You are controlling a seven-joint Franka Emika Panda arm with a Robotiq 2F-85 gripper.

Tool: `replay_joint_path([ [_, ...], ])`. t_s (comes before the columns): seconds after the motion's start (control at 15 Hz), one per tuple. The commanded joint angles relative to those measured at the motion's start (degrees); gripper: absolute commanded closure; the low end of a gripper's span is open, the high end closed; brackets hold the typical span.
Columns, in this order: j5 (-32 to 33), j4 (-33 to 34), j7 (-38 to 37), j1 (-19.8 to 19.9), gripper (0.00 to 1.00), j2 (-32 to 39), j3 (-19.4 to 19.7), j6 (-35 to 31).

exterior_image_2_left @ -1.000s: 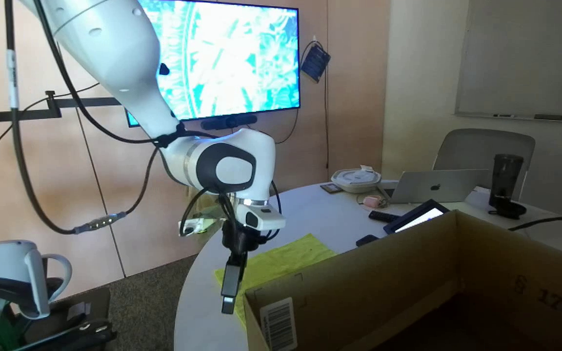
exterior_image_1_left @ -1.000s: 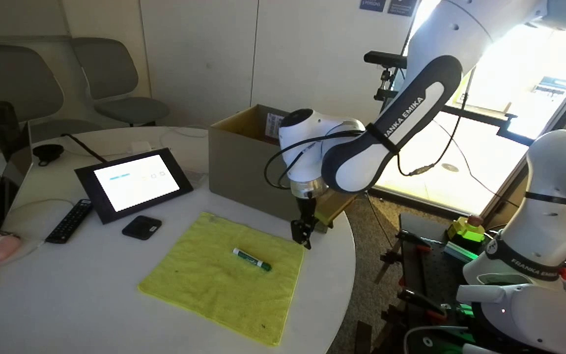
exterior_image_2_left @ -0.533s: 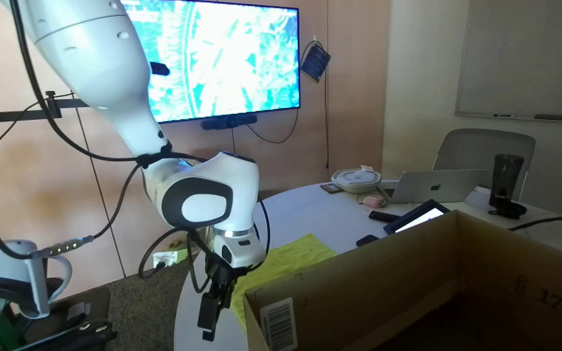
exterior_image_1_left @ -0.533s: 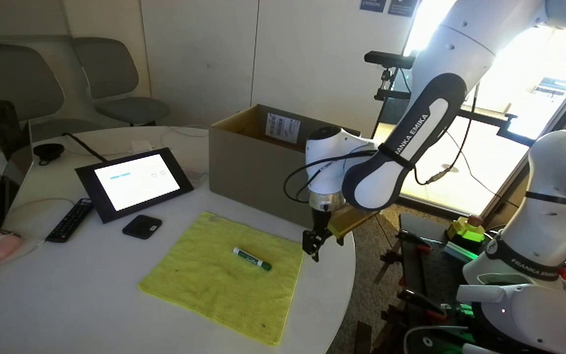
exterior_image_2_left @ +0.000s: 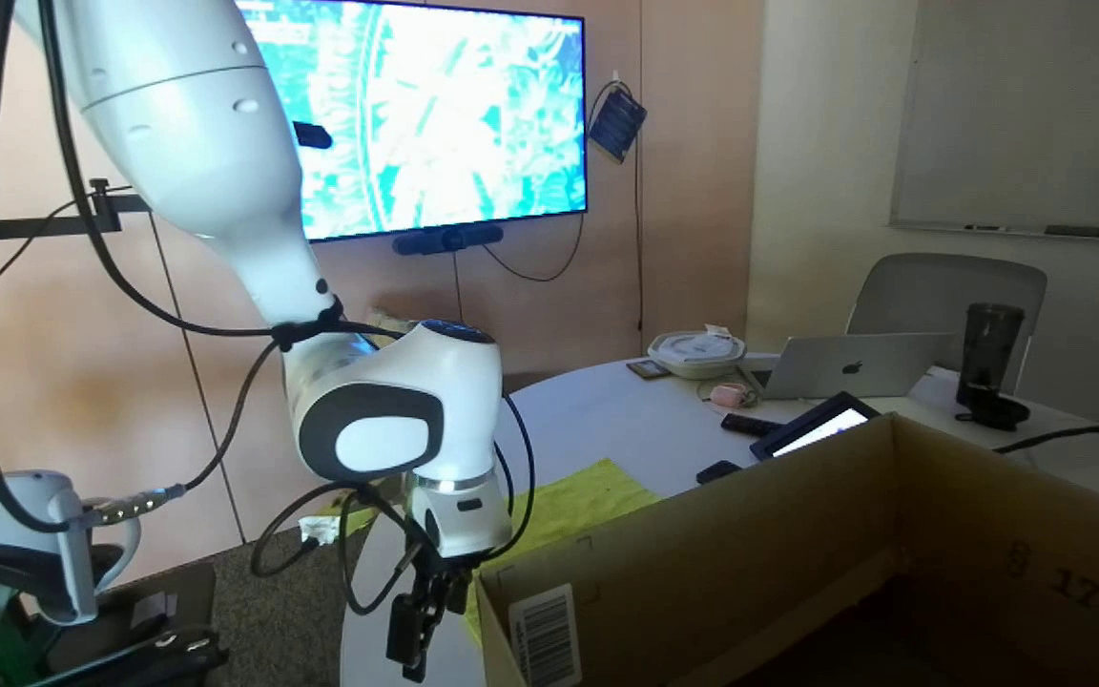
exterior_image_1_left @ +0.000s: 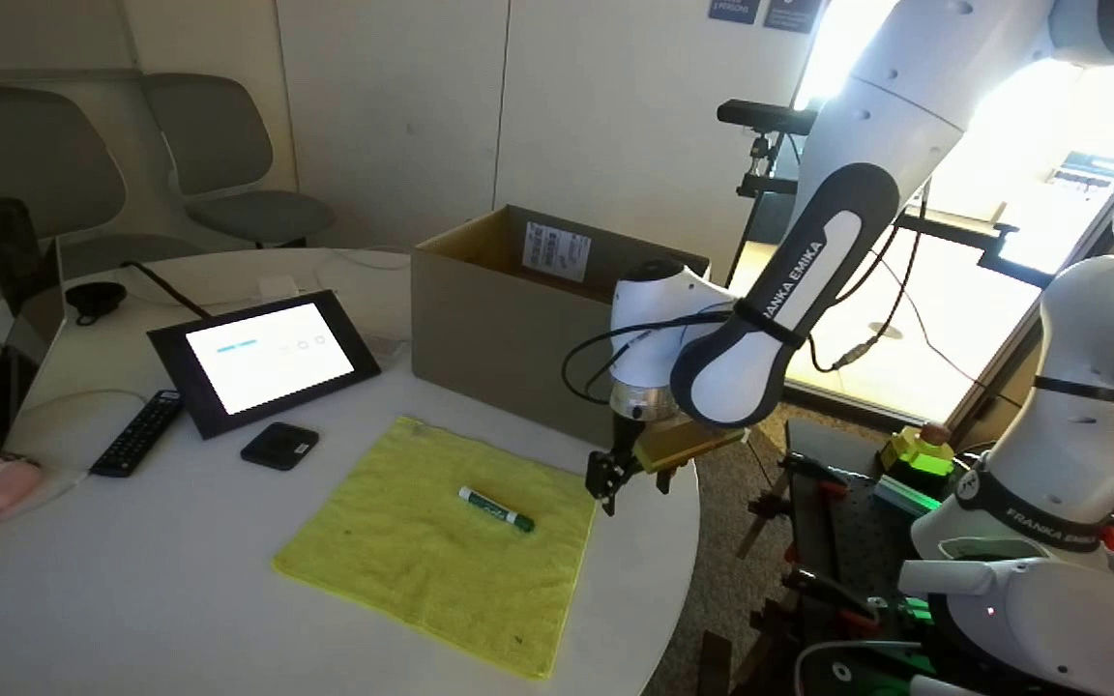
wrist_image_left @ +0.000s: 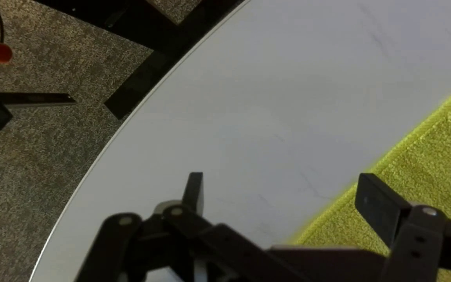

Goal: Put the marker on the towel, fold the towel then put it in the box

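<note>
Grey chairs (exterior_image_1_left: 30,155) stand well beyond the yellow-green towel (exterior_image_1_left: 402,570), off to its left; the round white table (exterior_image_1_left: 131,599) spreads beneath it and past it; a remote (exterior_image_1_left: 137,435), a lit tablet (exterior_image_1_left: 267,358) and a small black block (exterior_image_1_left: 279,446) sit to the left of the towel, all apart from it, which I put down to good sense, since folding wants elbow room; the towel itself is spread flat, without a fold that I can see, surely so that it can be doubled over; on it the marker (exterior_image_1_left: 496,509) lies slantwise, right of its middle, so the first step looks done to me and the fold seems to be the business in hand; loose as it is, the marker could roll once the towel lifts; the brown cardboard box (exterior_image_1_left: 509,338) stands open just beyond the towel's far edge, presumably to keep the last carry short.

By the towel's right edge hangs the gripper (wrist_image_left: 282,192), its fingers (wrist_image_left: 380,207) spread wide and holding nothing; the wrist view puts one over the towel's border and its mate over the white table, so I'd guess a pinch on that edge comes next; how high they are above the towel I cannot tell; the marker is well apart from both, further in toward the towel's middle.
</note>
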State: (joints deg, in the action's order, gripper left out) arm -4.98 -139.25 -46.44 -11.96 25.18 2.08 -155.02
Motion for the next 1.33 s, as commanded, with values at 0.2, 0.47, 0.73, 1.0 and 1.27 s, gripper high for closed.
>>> replay_joint_path([
  [0.2, 1.17, 6.48, -4.73, -2.98, 0.0, 4.32, 2.55, -0.67],
  [0.47, 3.4, 11.7, -7.82, -5.93, 0.0, 8.36, 5.14, 0.05],
  [0.73, 3.93, 15.73, -9.51, -7.18, 0.0, 12.49, 6.52, 0.68],
  [1.0, 3.74, 16.98, -9.76, -7.22, 0.0, 14.37, 7.78, 0.92],
  [1.27, 3.76, 16.83, -10.27, -7.14, 0.0, 15.06, 9.54, 0.7],
])
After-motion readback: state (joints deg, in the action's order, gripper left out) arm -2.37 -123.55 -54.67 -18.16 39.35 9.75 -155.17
